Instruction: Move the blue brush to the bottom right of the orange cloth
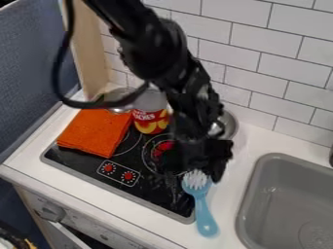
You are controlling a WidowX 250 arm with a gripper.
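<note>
The gripper hangs over the right part of the black stove, right at the bristle head of the blue brush. That brush has its white bristles facing up near the stove's right edge, and its handle points down over the white counter. Some of the brush head's upper end is hidden by the gripper. On the stove's left part lies the folded orange cloth, up and to the left of the brush.
At the cloth's back right corner stands a red and yellow can, with a metal bowl behind the arm. The grey sink is at the right. Stove knobs sit in front of the cloth, and a tiled wall rises behind.
</note>
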